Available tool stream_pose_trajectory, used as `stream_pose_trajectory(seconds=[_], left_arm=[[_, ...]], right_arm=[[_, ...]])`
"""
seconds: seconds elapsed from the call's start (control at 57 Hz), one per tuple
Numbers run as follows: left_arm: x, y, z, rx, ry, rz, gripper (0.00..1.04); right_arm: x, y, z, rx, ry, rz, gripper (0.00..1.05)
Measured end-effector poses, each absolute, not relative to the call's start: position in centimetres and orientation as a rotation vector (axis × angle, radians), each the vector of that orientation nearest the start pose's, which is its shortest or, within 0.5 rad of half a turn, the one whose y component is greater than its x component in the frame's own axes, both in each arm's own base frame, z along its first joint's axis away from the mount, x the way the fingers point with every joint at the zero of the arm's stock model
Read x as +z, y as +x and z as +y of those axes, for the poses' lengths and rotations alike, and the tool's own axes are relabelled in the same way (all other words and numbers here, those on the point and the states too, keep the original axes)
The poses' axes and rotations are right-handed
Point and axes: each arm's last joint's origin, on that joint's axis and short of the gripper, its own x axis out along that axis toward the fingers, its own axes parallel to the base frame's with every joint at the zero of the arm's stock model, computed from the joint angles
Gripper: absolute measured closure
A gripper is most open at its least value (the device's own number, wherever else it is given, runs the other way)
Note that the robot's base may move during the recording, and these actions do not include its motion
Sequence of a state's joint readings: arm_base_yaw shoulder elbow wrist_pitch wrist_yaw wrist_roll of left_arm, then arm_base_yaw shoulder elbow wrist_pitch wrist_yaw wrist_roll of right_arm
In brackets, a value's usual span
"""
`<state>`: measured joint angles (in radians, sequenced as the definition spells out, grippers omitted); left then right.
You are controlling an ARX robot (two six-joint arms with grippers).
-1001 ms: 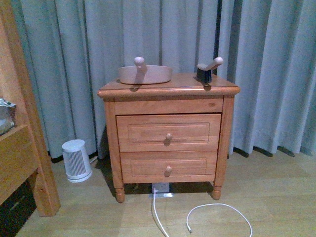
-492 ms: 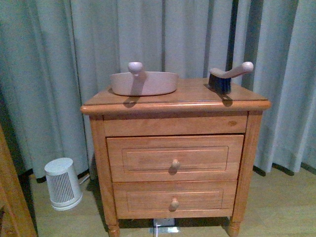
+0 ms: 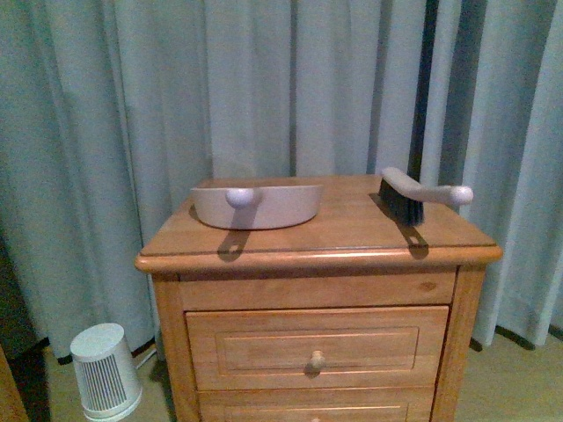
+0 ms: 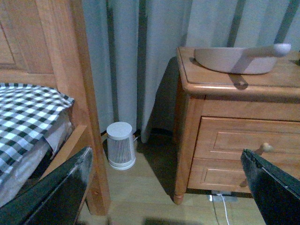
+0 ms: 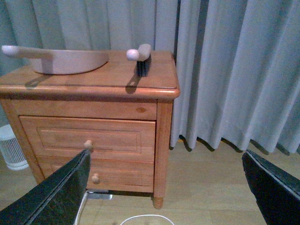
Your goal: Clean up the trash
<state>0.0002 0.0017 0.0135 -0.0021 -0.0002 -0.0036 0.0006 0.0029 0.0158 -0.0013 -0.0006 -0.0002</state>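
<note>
**Trash not to be found in any view; both grippers spread and empty**

The trash shows in none of the three views, so its place cannot be told. The wooden nightstand (image 3: 317, 242) stands in front of a pale grey-blue curtain (image 3: 114, 105). On its top lie a mauve dustpan (image 3: 273, 207), toward the left with its knobbed handle pointing at the camera, and a hand brush (image 3: 413, 190), toward the right; the brush rests bristles down on the wood with its pale handle reaching rightward; the two are well apart. The upper drawer (image 3: 264, 347) is shut; a round wooden knob (image 3: 318, 360) sits at its middle. On the floor beside the nightstand's left leg stands a small white ribbed appliance (image 3: 106, 369). In the left wrist view a wooden bed frame (image 4: 82, 70) rises just beyond it, with black-and-white checked bedding (image 4: 28, 112) on the bed.

The left gripper (image 4: 166, 154) hangs high over the floorboards; its dark fingers (image 4: 70, 187) are set wide apart with nothing between them. The right gripper (image 5: 165, 159) is likewise spread and holds nothing; its fingers (image 5: 61, 192) frame the nightstand's front; a white cable (image 5: 140, 218) loops on the floor below.
</note>
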Motion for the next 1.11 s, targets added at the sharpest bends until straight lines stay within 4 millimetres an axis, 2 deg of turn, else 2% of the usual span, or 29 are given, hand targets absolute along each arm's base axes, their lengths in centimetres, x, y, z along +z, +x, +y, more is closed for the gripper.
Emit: stream_pose_trajectory(seconds=[0.632,0.702,0.825,0.948,1.036,1.106], left_arm=[[16.8,9.7,0.0,-0.006,-0.003,-0.008,0.07],[16.9,10.0,-0.3,-0.258,0.012,0.242,0.07],[19.5,12.0,-1.7,-0.410,0.067,0.290,0.07],[23.5,15.4,-3.9,-0.458,0.139,0.233,0.07],[25.4,18.2,-6.3,-0.496,0.167,0.226,0.07],[26.6,20.9,-9.1,-0.544,0.196,0.234,0.07]], right_arm=[[16.9,9.7,0.0,0.001,0.000,-0.012,0.07],[16.9,9.7,0.0,0.005,0.000,-0.012,0.07],[16.9,9.7,0.0,0.000,0.000,-0.012,0.07],[16.9,9.7,0.0,0.002,0.000,-0.012,0.07],[16.9,9.7,0.0,0.001,-0.001,-0.012,0.07],[16.9,9.7,0.0,0.002,0.000,-0.012,0.07]])
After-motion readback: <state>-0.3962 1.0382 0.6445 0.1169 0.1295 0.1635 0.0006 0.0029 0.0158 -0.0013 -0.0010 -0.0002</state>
